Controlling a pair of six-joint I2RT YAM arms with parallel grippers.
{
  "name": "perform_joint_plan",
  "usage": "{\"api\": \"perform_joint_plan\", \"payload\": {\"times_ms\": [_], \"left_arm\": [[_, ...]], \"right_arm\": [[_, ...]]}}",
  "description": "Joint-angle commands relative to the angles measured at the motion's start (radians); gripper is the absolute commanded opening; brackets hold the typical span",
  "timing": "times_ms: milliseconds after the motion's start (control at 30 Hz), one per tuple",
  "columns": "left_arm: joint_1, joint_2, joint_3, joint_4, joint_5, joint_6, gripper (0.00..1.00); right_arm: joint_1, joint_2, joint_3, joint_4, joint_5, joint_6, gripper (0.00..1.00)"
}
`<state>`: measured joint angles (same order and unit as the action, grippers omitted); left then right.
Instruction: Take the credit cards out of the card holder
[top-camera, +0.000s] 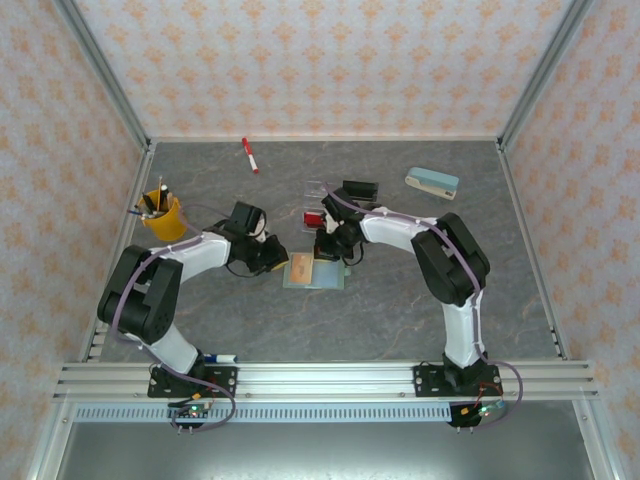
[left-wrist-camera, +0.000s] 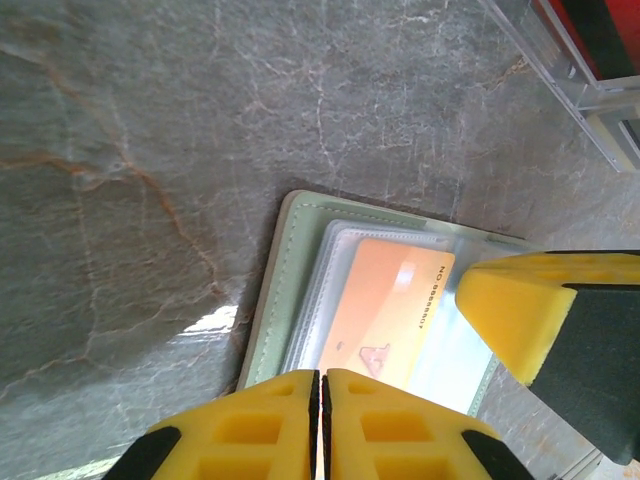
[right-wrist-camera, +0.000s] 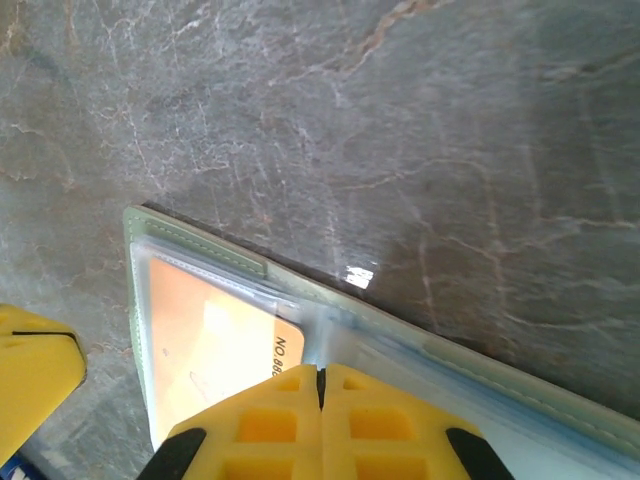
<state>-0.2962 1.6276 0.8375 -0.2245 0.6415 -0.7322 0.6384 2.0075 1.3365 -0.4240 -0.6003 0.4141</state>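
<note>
two grippers meet over the card holder (top-camera: 325, 278), which lies open near the middle of the table (top-camera: 400, 320). left gripper (left-wrist-camera: 320, 395): fingers pressed together at its left edge; i cannot tell whether they pinch anything. tan-gold card (left-wrist-camera: 385, 310): inside a clear sleeve (left-wrist-camera: 450, 350). right gripper (right-wrist-camera: 320, 395): fingers closed tight, on the sleeve.

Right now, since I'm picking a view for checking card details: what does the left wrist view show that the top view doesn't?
Left wrist adds: the printed number on the tan card, the clear sleeve over it, the wallet's stitched edge, and the shut left fingers close up. Top adds: the marker, stapler, pen cup and both whole arms. Shared: the open wallet with the tan card inside, and the clear tray.
</note>
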Motion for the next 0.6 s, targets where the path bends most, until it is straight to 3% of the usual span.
{"api": "perform_joint_plan", "payload": {"times_ms": [0,167,300,567], "left_arm": [[-0.011,0.021,0.037,0.017,0.007,0.008,0.12],[-0.017,0.05,0.046,0.024,0.006,0.007,0.1],[-0.017,0.071,0.047,0.018,-0.007,0.008,0.08],[-0.017,0.109,0.039,-0.026,-0.043,0.001,0.05]], "right_arm": [[-0.003,-0.038,0.025,-0.048,0.073,-0.014,0.0],[-0.005,-0.031,0.009,0.008,-0.005,0.02,0.0],[-0.006,-0.046,-0.025,0.074,-0.076,0.076,0.19],[-0.008,-0.017,-0.039,0.093,-0.069,0.14,0.24]]}}
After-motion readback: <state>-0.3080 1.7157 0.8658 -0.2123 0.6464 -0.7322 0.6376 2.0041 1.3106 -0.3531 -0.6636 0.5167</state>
